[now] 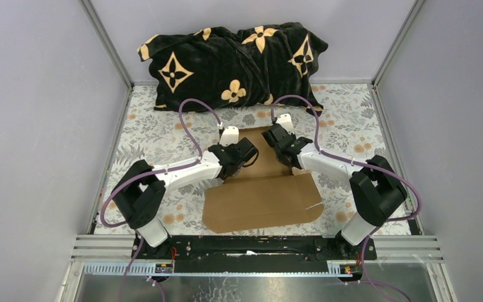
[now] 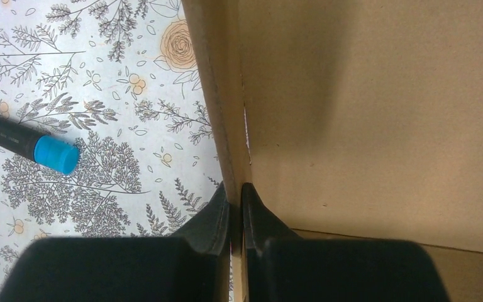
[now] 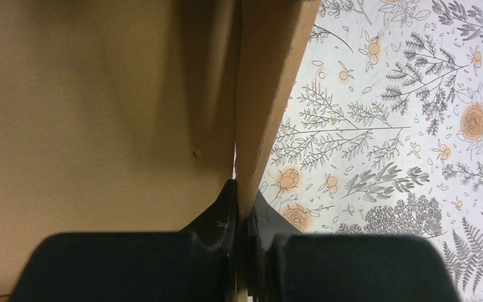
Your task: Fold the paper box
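Observation:
The paper box [image 1: 261, 198] is a plain brown cardboard sheet lying in the middle of the flowered table, its near part flat and its far part raised between my two arms. My left gripper [image 1: 249, 153] pinches the box's left side wall [image 2: 226, 119], which stands upright between its black fingers [image 2: 217, 214]. My right gripper [image 1: 275, 148] is shut the same way on the right side wall [image 3: 261, 94], with the cardboard edge squeezed between its fingers [image 3: 223, 211]. The box's inner panel [image 2: 377, 107] fills much of both wrist views.
A black marker with a blue cap [image 2: 28, 143] lies on the tablecloth left of the box, seen only in the left wrist view. A black pillow with gold flowers [image 1: 233, 63] rests at the table's far edge. Grey walls and metal rails [image 1: 107, 145] enclose the table.

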You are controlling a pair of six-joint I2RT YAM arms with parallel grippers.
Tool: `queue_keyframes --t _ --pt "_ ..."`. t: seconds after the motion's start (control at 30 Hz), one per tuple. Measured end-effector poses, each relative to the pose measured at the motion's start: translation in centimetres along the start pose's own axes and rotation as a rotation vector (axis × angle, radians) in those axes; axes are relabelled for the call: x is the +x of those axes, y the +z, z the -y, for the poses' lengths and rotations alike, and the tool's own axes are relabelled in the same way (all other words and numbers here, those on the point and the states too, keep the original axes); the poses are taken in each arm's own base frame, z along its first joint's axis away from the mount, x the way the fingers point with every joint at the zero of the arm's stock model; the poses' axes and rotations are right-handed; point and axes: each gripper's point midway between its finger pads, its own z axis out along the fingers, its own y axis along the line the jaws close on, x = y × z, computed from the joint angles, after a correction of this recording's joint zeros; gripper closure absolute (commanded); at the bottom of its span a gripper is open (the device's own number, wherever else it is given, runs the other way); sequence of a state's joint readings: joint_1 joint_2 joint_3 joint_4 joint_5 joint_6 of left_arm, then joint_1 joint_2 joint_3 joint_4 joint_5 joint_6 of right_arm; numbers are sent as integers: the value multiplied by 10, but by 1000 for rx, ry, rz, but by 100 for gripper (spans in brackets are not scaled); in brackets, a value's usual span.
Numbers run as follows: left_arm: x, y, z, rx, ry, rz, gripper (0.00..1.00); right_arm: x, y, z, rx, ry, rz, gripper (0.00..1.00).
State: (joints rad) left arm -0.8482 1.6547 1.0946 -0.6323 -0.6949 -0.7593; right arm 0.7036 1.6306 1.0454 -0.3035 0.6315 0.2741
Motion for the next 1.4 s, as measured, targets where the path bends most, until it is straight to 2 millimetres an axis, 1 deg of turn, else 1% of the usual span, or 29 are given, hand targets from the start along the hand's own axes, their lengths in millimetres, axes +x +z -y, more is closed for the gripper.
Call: queue_keyframes --t 0.23,0.27,0.33,0.4,0.47,0.53,0.73,0.87,1.1,1.17,1.4 --pt "1 10 7 6 33 -45 91 8 7 -1 29 -46 -61 100" --pt "2 12 8 4 39 -52 87 9 8 -1 35 -53 -69 100" --pt "2 17 12 -4 54 -61 76 12 11 -1 45 -67 -89 100" --pt "3 19 12 -10 73 -67 69 15 14 -1 55 -82 -110 100" --pt "8 23 11 -19 98 -78 65 16 15 -2 57 -97 -126 97" --pt "10 25 11 -24 113 -83 63 17 15 -3 50 -105 -136 95" --pt "11 26 11 -22 125 -85 58 20 14 -7 27 -106 -149 94" --pt "12 26 12 -17 126 -87 58 22 15 -8 21 -109 -158 96" --pt "15 29 14 -14 131 -97 57 34 24 -14 23 -126 -193 96" --pt "16 30 15 -11 130 -100 56 34 25 -15 24 -129 -196 97" --pt "21 36 17 -19 141 -110 49 33 28 -17 29 -141 -210 96"
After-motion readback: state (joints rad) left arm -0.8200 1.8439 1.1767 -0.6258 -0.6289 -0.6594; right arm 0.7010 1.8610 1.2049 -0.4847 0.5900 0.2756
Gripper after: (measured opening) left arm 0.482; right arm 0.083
